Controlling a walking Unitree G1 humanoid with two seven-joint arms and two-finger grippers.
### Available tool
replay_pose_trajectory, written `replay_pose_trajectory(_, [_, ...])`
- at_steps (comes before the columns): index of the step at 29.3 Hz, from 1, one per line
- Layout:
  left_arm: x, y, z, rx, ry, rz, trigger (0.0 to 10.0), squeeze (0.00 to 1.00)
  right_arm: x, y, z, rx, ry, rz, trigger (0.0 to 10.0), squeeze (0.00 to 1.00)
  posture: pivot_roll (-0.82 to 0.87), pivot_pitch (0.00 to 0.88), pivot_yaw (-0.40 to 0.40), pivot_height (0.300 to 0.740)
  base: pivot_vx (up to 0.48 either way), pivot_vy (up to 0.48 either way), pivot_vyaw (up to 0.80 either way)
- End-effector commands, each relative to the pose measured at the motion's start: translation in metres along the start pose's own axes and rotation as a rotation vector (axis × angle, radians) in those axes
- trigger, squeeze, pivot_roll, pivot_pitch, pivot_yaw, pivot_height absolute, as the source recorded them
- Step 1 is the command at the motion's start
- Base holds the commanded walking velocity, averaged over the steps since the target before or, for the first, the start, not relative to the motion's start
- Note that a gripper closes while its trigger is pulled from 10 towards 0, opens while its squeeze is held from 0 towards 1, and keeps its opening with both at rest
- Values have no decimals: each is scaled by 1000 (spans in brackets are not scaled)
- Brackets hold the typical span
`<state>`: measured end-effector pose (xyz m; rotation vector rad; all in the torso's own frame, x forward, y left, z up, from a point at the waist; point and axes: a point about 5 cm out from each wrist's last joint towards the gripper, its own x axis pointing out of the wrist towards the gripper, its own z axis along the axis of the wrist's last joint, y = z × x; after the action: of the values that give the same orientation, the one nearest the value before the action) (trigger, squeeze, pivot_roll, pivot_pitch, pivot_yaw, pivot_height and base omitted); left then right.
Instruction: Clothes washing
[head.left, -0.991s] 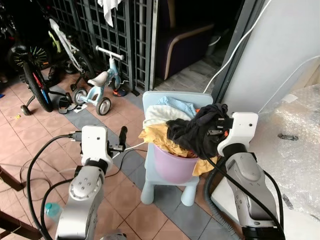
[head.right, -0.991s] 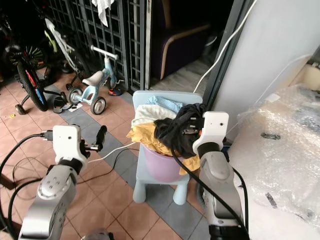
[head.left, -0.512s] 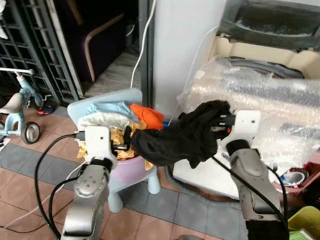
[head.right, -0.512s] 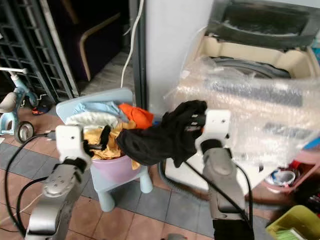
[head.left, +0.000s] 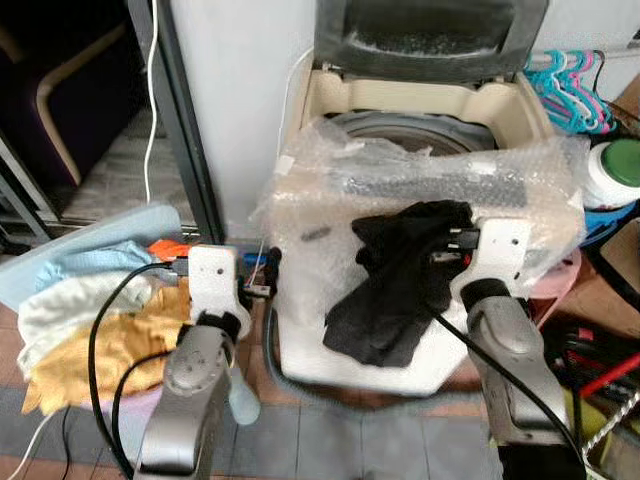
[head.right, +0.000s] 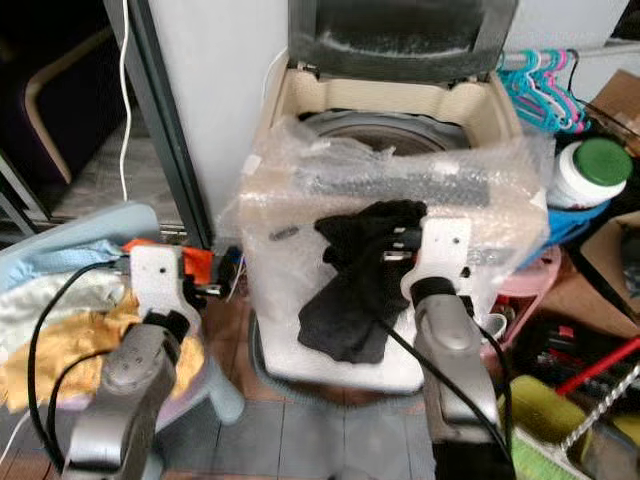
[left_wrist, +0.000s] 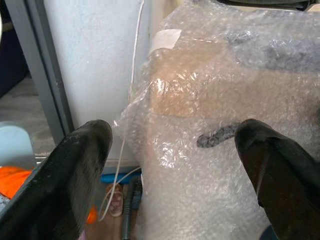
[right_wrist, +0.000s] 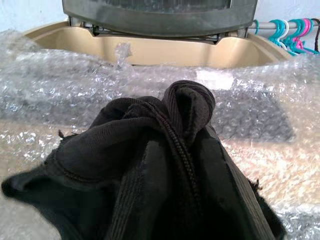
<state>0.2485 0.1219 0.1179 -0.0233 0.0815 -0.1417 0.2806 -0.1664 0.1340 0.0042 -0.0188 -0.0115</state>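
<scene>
The right gripper (head.left: 452, 243) is clenched on a black garment (head.left: 395, 280), holding it against the bubble-wrapped front of the washer (head.left: 430, 120), just below the open tub. The left gripper (head.left: 268, 272) hangs with its jaws released, holding nothing, beside the washer. One piece is on its way; the pile (head.left: 90, 310) on the chair to the left is not yet loaded, so most of the washing remains

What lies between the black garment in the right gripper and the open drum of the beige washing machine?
Crinkled clear bubble wrap over the beige washing machine's front edge lies between the black garment in the right gripper and the drum, seen in both eye views.
</scene>
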Motion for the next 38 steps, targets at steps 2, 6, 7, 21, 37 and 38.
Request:
replay_pose_trajectory(2, [-2,9,-1,10,10,35,10000,0,2,9,6,10,-32,25,10000,0,-18,0,-26,740,0,0,-800])
replay_pose_trajectory(6, [-3,10,-2,-18,15,51,10000,0,7,11,18,-11,-84,74,10000,0,-19,0,-23,740,0,0,0])
replay_pose_trajectory(7, [-3,11,-3,-24,18,57,10000,0,8,11,20,-15,-93,80,10000,0,-19,0,-23,740,0,0,0])
replay_pose_trajectory(21, [-15,32,-10,-22,98,173,10000,0,38,14,57,-83,-245,184,10000,0,9,28,-16,740,106,0,0])
replay_pose_trajectory(37, [-9,24,-11,-22,102,135,10000,0,110,44,189,-174,-544,473,10000,0,23,0,-25,740,401,0,0])
replay_pose_trajectory(38, [-9,24,-11,-23,103,136,10000,0,110,46,191,-184,-551,486,10000,0,24,0,-27,740,326,0,0])
